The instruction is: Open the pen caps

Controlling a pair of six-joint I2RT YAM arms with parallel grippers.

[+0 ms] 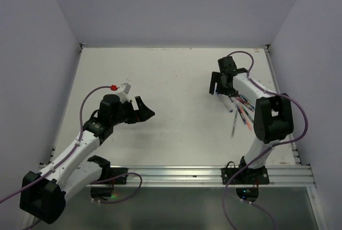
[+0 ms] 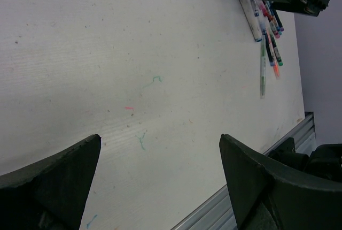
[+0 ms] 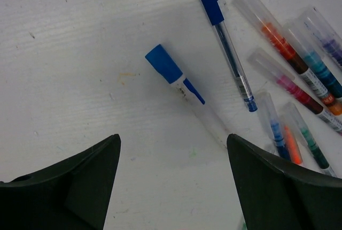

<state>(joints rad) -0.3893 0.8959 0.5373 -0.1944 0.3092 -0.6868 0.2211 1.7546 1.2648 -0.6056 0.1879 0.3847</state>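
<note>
Several pens [image 1: 239, 109] lie in a loose pile on the right of the white table. In the right wrist view, a pale-barrelled pen wears a blue cap [image 3: 164, 64]. Beside it lie a clear blue pen [image 3: 224, 37] and several coloured capped pens [image 3: 299, 67]. My right gripper [image 3: 173, 136] is open and empty above bare table, with the blue-capped pen just ahead; it also shows in the top view [image 1: 218, 90]. My left gripper [image 1: 147, 107] is open and empty over the table's left middle, far from the pens. The left wrist view [image 2: 160, 136] shows the pile [image 2: 266, 24] at the far right.
An aluminium rail [image 1: 176, 175] runs along the near edge. Grey walls close in the table at the left, back and right. A purple cable with a red plug [image 1: 113, 87] arches over the left arm. Faint ink marks [image 2: 154, 80] dot the table.
</note>
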